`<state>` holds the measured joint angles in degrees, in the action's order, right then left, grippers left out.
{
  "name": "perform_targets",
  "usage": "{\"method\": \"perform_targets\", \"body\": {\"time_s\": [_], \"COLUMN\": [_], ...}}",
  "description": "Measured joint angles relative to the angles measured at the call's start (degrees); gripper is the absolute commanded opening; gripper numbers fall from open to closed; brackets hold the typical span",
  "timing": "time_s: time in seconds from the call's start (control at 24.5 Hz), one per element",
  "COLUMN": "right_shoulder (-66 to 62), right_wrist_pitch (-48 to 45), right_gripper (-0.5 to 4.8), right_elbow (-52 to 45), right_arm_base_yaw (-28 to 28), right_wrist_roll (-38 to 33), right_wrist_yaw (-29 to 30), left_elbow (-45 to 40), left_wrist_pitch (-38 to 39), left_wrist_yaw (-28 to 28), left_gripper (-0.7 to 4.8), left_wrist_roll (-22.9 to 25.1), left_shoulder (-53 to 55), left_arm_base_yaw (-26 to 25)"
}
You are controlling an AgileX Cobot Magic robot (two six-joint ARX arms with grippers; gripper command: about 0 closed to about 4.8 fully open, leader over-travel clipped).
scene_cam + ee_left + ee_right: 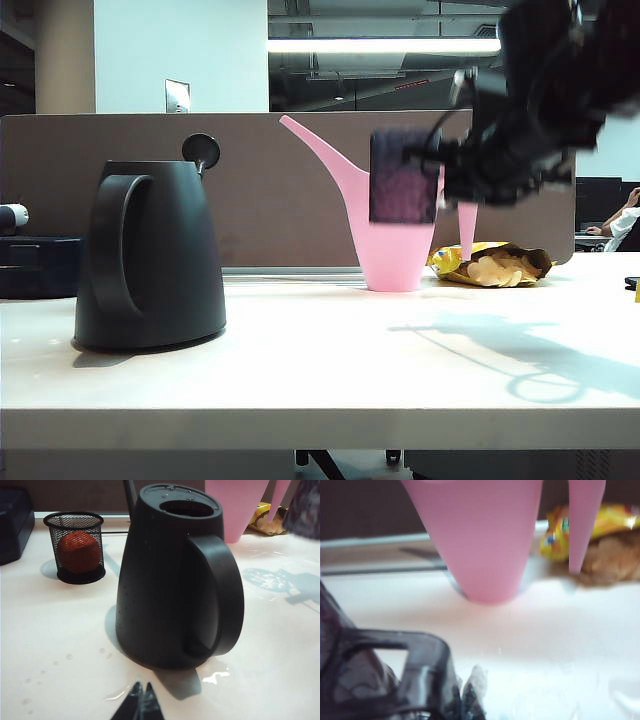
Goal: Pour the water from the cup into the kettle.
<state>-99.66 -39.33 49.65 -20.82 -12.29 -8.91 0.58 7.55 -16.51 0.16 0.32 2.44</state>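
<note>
Left claw [141, 700] tips cropped; right claw [450, 160] blurs gripping cup [403, 176].

Blurred purple cup [404, 176] seemingly upright, airborne; black kettle [150, 255] open-topped.

Bulky black right arm [545, 90] with dark cables; slim, pointed black fingertips [141, 705] on left hand.

Office: desk partition [280, 180], seated coworker [622, 222].
</note>
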Motion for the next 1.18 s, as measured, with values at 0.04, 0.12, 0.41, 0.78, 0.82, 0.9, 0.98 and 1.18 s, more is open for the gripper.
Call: {"method": "perform_targets", "body": {"time_s": [0.04, 0.12, 0.41, 0.78, 0.82, 0.9, 0.98, 1.18], "right_shoulder": [-1.1, -3.1, -9.7, -15.0, -15.1, -15.4, -15.6, -15.6], "right_wrist_pitch": [-0.5, -1.5, -8.5, -11.2, -11.4, -11.3, -11.4, -11.4], "right_gripper": [-0.08, -0.08, -0.08, -0.09, -0.09, -0.09, -0.09, -0.08], "right_elbow": [-0.4, -0.6, -0.5, 0.1, 0.1, 0.0, 0.0, 0.0], "right_arm_base_yaw": [0.0, 0.0, 0.5, 1.1, 1.1, 1.2, 1.4, 2.1], "right_wrist_roll": [-0.4, -1.4, -2.3, -1.4, -1.2, -0.7, 0.1, 0.4], "right_wrist_yaw": [0.0, 0.0, -0.1, -0.3, -0.3, -1.1, -1.6, -1.9], "left_elbow": [0.0, 0.0, 0.0, 0.0, 0.0, 0.0, 0.0, 0.0], "left_wrist_pitch": [0.0, 0.0, 0.0, -0.1, 0.0, 0.0, 0.0, 0.0], "left_wrist_yaw": [0.0, 0.0, 0.0, 0.0, 0.0, 0.0, 0.0, 0.0], "left_gripper": [-0.05, -0.05, -0.05, -0.05, -0.05, -0.05, -0.05, -0.05], "left_wrist_roll": [0.0, 0.0, 0.0, 0.0, 0.0, 0.0, 0.0, 0.0], "left_shoulder": [0.0, 0.0, 0.0, 0.0, 0.0, 0.0, 0.0, 0.0], "left_arm_base_yaw": [0.0, 0.0, 0.0, 0.0, 0.0, 0.0, 0.0, 0.0]}}
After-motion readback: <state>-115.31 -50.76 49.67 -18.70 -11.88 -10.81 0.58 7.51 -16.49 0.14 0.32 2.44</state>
